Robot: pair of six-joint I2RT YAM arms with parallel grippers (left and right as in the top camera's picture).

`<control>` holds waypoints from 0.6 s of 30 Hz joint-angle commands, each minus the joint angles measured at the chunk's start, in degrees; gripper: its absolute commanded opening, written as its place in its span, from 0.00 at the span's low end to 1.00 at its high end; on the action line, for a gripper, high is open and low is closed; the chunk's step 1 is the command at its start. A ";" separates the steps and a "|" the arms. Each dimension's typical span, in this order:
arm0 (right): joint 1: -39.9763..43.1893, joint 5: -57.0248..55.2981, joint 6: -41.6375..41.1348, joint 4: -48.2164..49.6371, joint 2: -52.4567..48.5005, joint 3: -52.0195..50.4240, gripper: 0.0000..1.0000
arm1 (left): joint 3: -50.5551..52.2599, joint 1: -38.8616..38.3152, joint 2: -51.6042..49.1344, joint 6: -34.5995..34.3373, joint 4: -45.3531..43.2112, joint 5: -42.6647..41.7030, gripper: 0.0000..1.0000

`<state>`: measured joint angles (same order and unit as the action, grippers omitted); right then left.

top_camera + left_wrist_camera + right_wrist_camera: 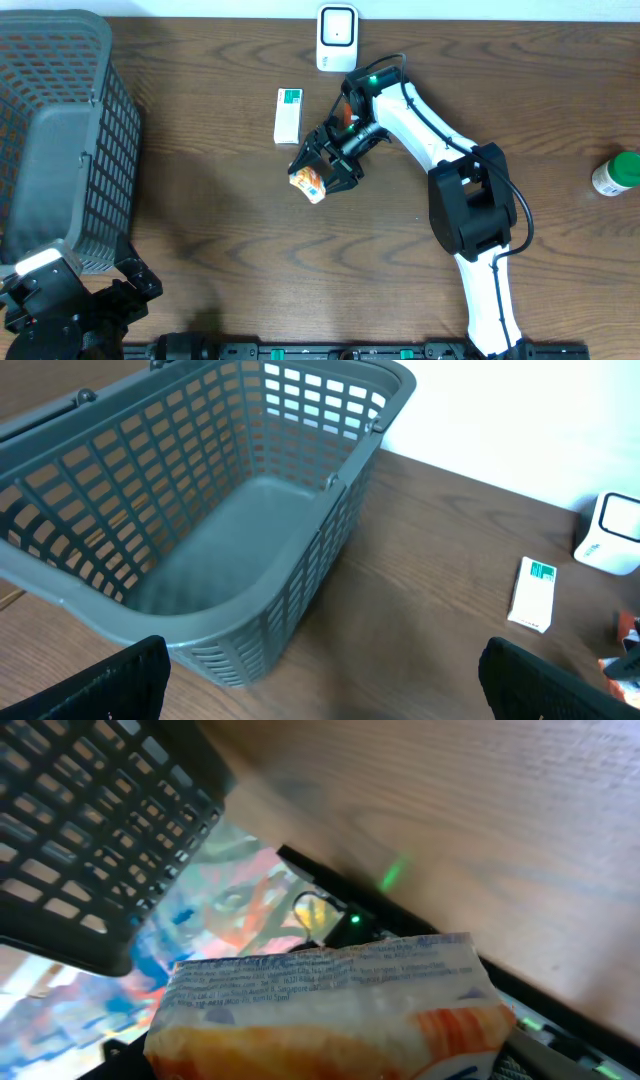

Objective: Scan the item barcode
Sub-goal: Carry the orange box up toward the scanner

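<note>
The right gripper (321,173) clamps a crinkly orange-and-white packet (320,1010); the left gripper (328,685) gapes wide, empty

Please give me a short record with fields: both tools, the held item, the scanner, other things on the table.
right tool: shut on the orange-and-white packet
left tool: open, empty, facing the grey basket
scanner: white, at the far table edge, apart from the packet
white box: flat on the table, between basket and scanner, untouched
green-capped bottle: near the table's right edge
</note>
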<state>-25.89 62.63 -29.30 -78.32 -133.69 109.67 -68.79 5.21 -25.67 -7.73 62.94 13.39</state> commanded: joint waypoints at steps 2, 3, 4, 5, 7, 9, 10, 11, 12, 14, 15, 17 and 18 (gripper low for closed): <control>1.16 3.82 -4.17 1.18 -0.79 0.92 0.67 | 0.35 0.20 -0.13 -0.46 0.04 -0.33 1.00; 1.33 3.93 -4.22 1.20 -0.79 0.92 0.67 | 0.35 0.20 -0.13 -0.46 0.04 -0.33 1.00; 1.51 3.91 -4.37 1.20 -0.79 0.92 0.67 | 0.35 0.20 -0.13 -0.46 0.04 -0.33 1.00; 1.64 3.89 -4.33 1.20 -0.79 0.92 0.67 | 0.33 0.20 -0.13 -0.46 0.04 -0.35 1.00; 1.92 3.89 -4.04 1.18 -0.79 0.92 0.64 | 0.35 0.20 -0.13 -0.46 0.04 -0.33 1.00; 2.03 3.78 -3.23 1.38 -0.79 0.92 0.59 | 0.35 0.20 -0.13 -0.46 0.04 -0.33 1.00; 2.03 3.65 -2.67 2.45 -0.79 0.92 0.56 | 0.35 0.20 -0.13 -0.46 0.04 -0.35 1.00; 2.01 3.41 -1.73 4.13 -0.79 0.92 0.56 | 0.33 0.20 -0.13 -0.46 0.04 -0.35 1.00; 2.01 2.49 -1.38 5.97 -0.79 0.92 0.56 | 0.33 0.20 -0.13 -0.46 0.04 -0.35 1.00; 2.10 -0.72 -1.36 10.95 -0.79 0.92 0.56 | 0.35 0.20 -0.13 -0.46 0.04 -0.33 1.00; 2.21 -2.32 -1.22 14.58 -0.79 0.92 0.56 | 0.35 0.20 -0.13 -0.46 0.04 -0.33 1.00; 2.40 -5.33 -0.79 22.16 -0.79 0.92 0.57 | 0.35 0.20 -0.13 -0.46 0.04 -0.33 1.00; 2.54 -6.71 -0.35 25.73 -0.79 0.92 0.59 | 0.35 0.20 -0.13 -0.46 0.04 -0.35 1.00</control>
<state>-23.83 60.31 -31.11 -56.69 -133.69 109.67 -68.79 5.21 -25.67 -7.73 62.92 13.39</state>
